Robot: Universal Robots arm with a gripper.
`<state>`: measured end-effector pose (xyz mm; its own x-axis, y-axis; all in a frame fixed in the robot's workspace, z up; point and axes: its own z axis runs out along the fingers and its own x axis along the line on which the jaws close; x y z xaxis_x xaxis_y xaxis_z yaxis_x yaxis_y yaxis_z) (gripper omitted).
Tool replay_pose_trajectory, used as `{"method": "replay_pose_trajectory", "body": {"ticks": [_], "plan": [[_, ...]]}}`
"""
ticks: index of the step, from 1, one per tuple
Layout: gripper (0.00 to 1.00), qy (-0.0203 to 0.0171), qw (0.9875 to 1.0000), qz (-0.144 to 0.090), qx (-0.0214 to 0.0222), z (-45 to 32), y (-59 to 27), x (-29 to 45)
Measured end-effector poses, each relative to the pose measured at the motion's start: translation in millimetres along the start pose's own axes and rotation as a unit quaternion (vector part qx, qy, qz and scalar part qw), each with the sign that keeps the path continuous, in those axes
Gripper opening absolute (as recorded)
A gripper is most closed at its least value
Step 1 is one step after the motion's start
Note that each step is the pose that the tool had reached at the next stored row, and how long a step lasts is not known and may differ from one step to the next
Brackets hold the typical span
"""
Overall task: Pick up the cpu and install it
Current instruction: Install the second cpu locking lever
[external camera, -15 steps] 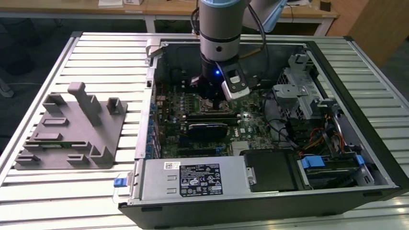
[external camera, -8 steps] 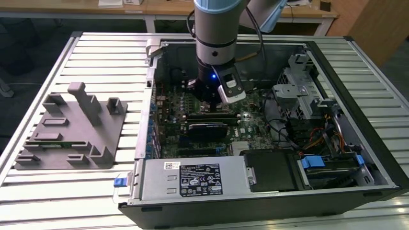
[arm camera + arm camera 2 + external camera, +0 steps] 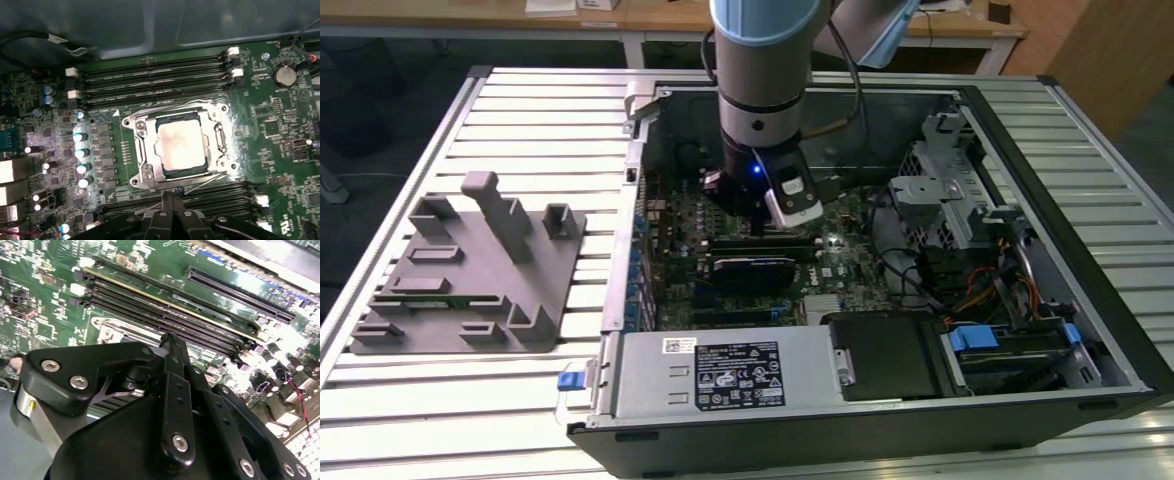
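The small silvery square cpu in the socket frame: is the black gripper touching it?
Apart. In the first wrist view the cpu lies bare in its metal frame, while the closed gripper tips sit past the frame's edge, over the memory slots.

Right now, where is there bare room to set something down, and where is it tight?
Bare slatted table lies around the grey fixture, to the exterior view's left of the computer case. Inside the case it is crowded: the arm hangs over the motherboard, near the cpu.

Glossy silvery metal cpu (image 3: 181,146)
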<state>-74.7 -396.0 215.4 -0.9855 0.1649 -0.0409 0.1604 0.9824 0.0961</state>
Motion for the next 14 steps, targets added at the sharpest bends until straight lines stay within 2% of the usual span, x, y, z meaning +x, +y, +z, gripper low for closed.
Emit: {"method": "replay_pose_trajectory", "body": {"ticks": [7, 11, 14], "plan": [[0.11, 0.0033, 0.9998, 0.001, -0.0200, 2.8, -8.6, 7.0], [0.11, 0.0049, 0.9995, 0.002, -0.0299, 4.2, -12.8, 10.4], [0.11, 0.0067, 0.9991, 0.002, -0.0407, 5.4, -14.9, 12.7]]}}
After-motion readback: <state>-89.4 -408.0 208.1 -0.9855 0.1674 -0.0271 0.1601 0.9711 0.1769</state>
